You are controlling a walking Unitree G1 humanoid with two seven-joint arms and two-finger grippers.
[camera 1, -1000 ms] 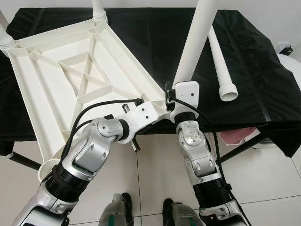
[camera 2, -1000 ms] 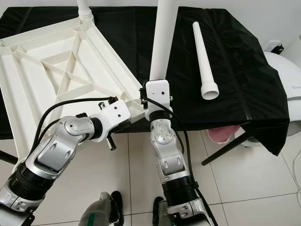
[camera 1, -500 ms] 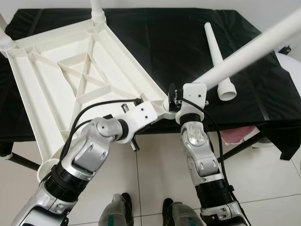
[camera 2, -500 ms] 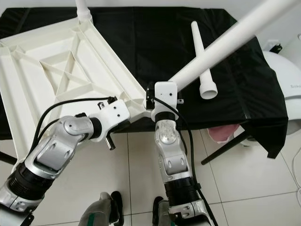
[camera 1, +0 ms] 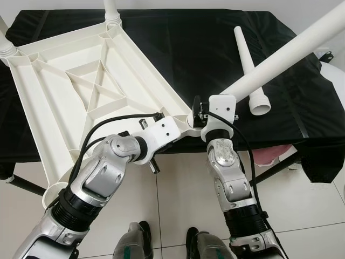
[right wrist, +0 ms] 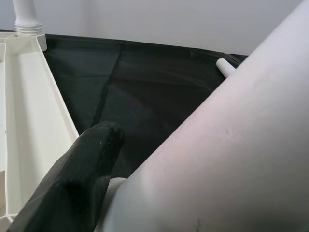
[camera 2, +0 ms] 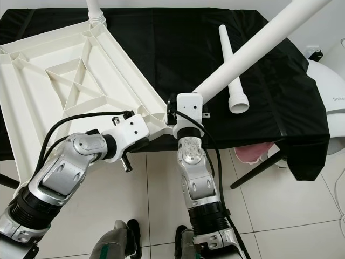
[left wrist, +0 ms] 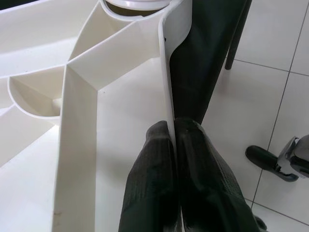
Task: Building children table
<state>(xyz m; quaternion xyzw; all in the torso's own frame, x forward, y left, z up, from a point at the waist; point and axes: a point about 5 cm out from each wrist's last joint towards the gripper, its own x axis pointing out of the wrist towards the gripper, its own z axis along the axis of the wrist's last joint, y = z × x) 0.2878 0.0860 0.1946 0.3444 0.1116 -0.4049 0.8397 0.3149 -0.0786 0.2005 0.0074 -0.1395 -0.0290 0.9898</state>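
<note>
Currently the white children's tabletop (camera 1: 81,91) is lying upside down on the black-covered surface (camera 1: 178,48), ribbed underside up, with its near corner overhanging the surface's front edge. The left end effector (left wrist: 175,145) is pinching the tabletop's thin outer rim near that corner: in the left wrist view both black fingers (left wrist: 153,166) are pressed flat on either side of the rim wall, closed on it. The right end effector (camera 2: 186,108) is sitting just beside the same corner, holding a long white table leg (camera 1: 285,51); the leg is tilting away toward the surface's far right corner, its lower end meeting the tabletop's corner at the end effector. In the right wrist view one black finger (right wrist: 72,179) is lying against the leg's side, so the grip is closed on the leg. A second loose leg (camera 1: 249,70) is lying flat on the surface near the right edge, flared end toward the front, well apart from both end effectors. Two legs are already standing in the tabletop's far corners, one at (camera 1: 112,12). Below the surface's front edge, white floor tiles (camera 1: 172,210) are showing.
</note>
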